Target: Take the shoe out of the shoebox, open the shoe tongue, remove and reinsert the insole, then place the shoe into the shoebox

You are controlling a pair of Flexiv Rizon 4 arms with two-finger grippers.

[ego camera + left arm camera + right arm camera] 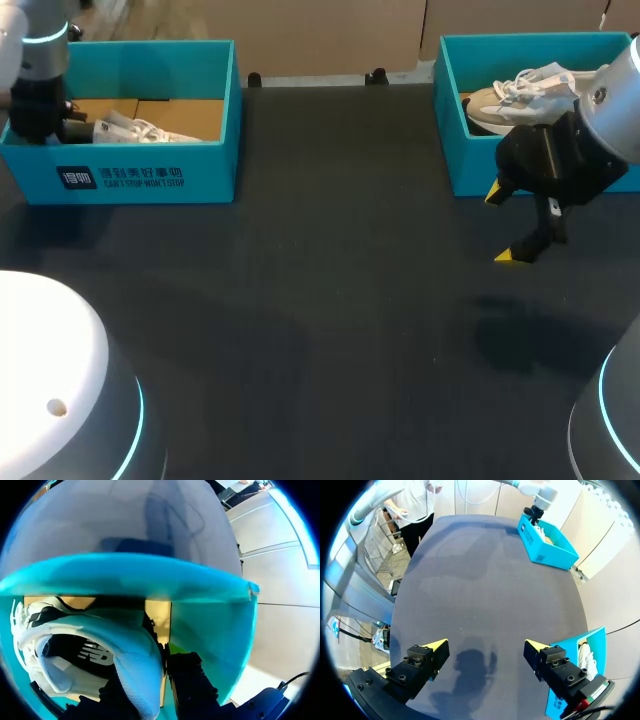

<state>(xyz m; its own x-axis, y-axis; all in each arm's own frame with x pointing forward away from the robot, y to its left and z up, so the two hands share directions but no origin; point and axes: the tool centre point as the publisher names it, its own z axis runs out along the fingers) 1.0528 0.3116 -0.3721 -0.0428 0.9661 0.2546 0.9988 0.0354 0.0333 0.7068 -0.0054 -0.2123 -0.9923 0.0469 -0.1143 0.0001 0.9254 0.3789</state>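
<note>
1. The left tool (pixel 60 128) is held down inside the left shoebox (pixel 150 178), a teal box that stands at the far left of the dark worktop (pixel 330 260).
2. A white shoe (pixel 135 128) is seen lying on the cardboard floor of that box, just beside the tool.
3. In the left wrist view, the shoe's (pixel 90 645) padded collar is caught between the two dark fingers (pixel 192 685). It is touched from both sides, so the left tool is taken to be clamped on the shoe.
4. The shoe's dark inside and white lining are turned towards that camera, with the box's teal wall (pixel 210 630) rising close beside it.
5. The right tool (pixel 505 224) is held above the bare worktop, just in front of the right shoebox (pixel 470 170).
6. Its yellow-tipped fingers (pixel 437 645) are spread wide apart, and nothing is held between them.
7. A second, beige and white shoe (pixel 520 95) is seen resting in the right shoebox, apart from the right tool.
</note>
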